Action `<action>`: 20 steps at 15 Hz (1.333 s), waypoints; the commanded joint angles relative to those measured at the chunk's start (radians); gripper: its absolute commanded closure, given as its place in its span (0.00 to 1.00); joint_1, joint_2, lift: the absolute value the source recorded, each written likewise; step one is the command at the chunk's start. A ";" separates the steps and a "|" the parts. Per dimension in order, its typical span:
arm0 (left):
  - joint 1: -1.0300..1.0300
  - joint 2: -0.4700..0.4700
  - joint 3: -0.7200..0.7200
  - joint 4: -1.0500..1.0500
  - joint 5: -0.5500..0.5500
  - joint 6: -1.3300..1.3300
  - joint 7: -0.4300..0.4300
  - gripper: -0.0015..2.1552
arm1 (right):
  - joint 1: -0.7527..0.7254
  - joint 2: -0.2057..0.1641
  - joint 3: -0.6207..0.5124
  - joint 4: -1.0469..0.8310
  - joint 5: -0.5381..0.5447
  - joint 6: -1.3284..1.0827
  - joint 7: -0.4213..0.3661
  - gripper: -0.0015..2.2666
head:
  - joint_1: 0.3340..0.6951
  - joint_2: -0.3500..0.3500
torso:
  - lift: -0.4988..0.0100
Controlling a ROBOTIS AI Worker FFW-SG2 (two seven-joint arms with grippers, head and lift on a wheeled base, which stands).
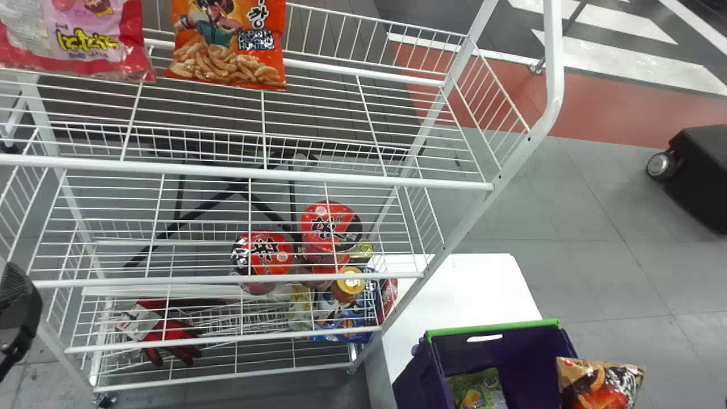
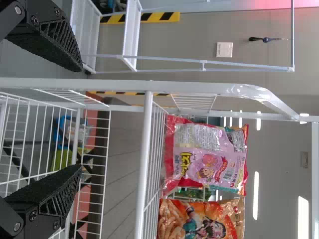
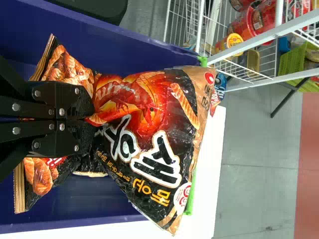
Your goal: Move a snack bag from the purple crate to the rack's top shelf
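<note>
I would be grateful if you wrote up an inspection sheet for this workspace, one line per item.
Surface: white table under the purple crate, beside the white rack.
Job's things: black-and-red snack bag held at the crate; green bag inside it; pink bag and orange bag on the top shelf.
Clutter: red cups and red gloves lower in the rack.
Left gripper: near the rack, fingers apart.
Right gripper: closed on the snack bag.
Cables: nothing seen.
Surroundings: grey floor with a red band; black wheeled case.
</note>
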 commanded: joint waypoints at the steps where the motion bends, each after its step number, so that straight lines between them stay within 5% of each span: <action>1: 0.000 0.000 0.000 -0.002 0.000 0.000 0.001 0.06 | 0.000 0.000 0.000 0.000 0.000 0.000 0.000 0.73 | 1.00 0.00 | 0.67; 9: 0.005 0.000 0.002 -0.011 -0.002 0.000 0.005 0.06 | 0.000 0.002 -0.011 -0.011 -0.020 -0.003 0.015 0.73 | 1.00 0.00 | 0.73; 20: 0.002 0.000 -0.009 -0.008 -0.003 0.000 0.007 0.06 | 0.005 0.057 -0.065 -0.135 -0.090 0.055 0.109 0.73 | 1.00 0.00 | 0.82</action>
